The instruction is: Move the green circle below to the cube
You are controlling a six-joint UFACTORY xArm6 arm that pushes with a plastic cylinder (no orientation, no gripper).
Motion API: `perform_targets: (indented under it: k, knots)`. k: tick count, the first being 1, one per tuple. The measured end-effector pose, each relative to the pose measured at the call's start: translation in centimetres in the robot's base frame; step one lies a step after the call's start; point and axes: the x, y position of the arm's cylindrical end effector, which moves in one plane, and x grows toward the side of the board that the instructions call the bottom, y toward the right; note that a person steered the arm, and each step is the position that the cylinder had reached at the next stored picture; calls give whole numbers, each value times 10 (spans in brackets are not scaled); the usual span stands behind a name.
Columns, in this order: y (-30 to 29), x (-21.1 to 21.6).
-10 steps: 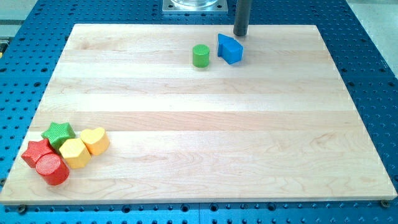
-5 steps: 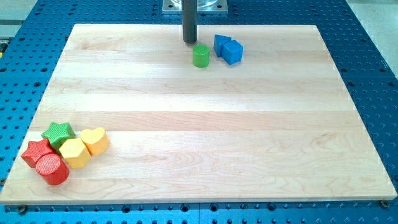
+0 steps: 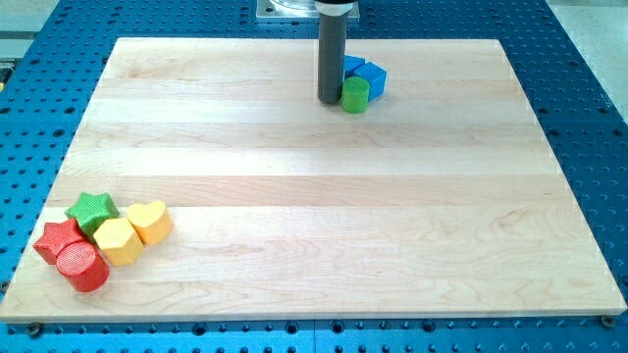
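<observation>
The green circle point(image 3: 355, 94) is a short green cylinder near the top middle of the wooden board point(image 3: 314, 235). It sits just below and touching the blue cube point(image 3: 369, 77), which has a separate blue triangular block beside it. My tip point(image 3: 331, 100) stands directly to the left of the green circle, touching or almost touching it. The rod hides the blue triangular block's left edge.
A cluster sits at the board's bottom left: a green star point(image 3: 91, 210), a red star point(image 3: 56, 240), a red cylinder point(image 3: 83, 266), a yellow hexagon-like block point(image 3: 118, 241) and a yellow heart point(image 3: 150, 222). A metal mount point(image 3: 306, 8) is at the top edge.
My tip moved from right of the blue cube, leftward past the green circle, then back right against its left side. The green circle slid right and slightly down against the cube.
</observation>
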Motion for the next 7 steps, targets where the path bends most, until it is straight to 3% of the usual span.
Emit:
perform_targets:
  k: [2, 3, 5, 6, 7]
  knots:
    - [15, 106]
    - [85, 107]
    - [179, -13]
    - [173, -50]
    - [124, -55]
